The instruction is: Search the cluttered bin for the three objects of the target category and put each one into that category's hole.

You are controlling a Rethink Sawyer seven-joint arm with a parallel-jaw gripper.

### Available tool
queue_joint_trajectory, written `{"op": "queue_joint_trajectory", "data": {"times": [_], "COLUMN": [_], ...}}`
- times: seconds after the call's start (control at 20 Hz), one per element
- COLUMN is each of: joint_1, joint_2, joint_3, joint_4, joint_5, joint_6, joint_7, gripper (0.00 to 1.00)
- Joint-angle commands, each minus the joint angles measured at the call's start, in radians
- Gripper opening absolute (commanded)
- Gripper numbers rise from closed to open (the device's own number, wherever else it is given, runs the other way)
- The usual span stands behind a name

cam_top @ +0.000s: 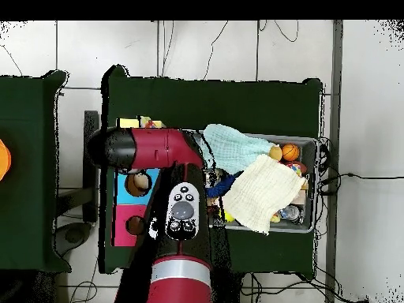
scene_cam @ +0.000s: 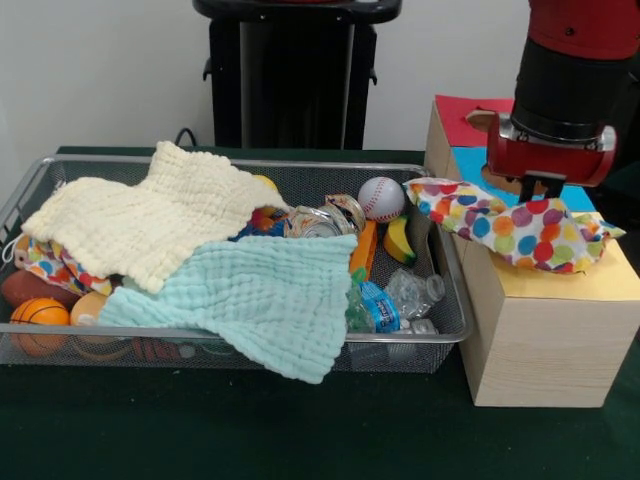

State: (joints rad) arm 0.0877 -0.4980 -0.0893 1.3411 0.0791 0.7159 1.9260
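Over the yellow box [scene_cam: 560, 290], the fingers closed on the cloth, dotted cloth [scene_cam: 510, 225] draped across, probably covering the hole.

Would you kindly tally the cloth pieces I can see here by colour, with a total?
Cream cloth: 1
Mint cloth: 1
Dotted pieces: 2, one on the yellow box under the gripper, one at the bin's left end
Total: 4

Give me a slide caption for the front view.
Sawyer's tool over a dotted fabric piece draped on the yellow-faced box, beside the cluttered wire bin.
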Motion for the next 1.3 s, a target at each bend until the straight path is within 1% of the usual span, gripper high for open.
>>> {"op": "queue_joint_trajectory", "data": {"times": [0.05, 0.2, 0.35, 0.55, 0.65, 0.8, 0.95, 1.1, 1.3], "joint_1": [-0.008, 0.005, 0.035, 0.083, 0.097, 0.108, 0.13, 0.14, 0.142], "joint_2": [0.115, 0.139, 0.179, 0.191, 0.189, 0.176, 0.179, 0.193, 0.178], "joint_3": [0.013, 0.006, -0.011, -0.044, -0.056, -0.06, -0.061, -0.062, -0.047], "joint_4": [-0.048, -0.08, -0.135, -0.164, -0.171, -0.161, -0.172, -0.175, -0.088], "joint_5": [-0.001, 0.005, 0.026, 0.058, 0.07, 0.093, 0.12, 0.13, 0.137], "joint_6": [-0.033, -0.032, -0.023, 0.013, 0.032, 0.064, 0.097, 0.091, 0.021], "joint_7": [0.177, 0.2, 0.254, 0.322, 0.333, 0.334, 0.353, 0.351, 0.335], "gripper": [0.0, 0.0, 0.0, 0.0, 0.0, 0.0, 0.0, 0.0, 0.0]}}
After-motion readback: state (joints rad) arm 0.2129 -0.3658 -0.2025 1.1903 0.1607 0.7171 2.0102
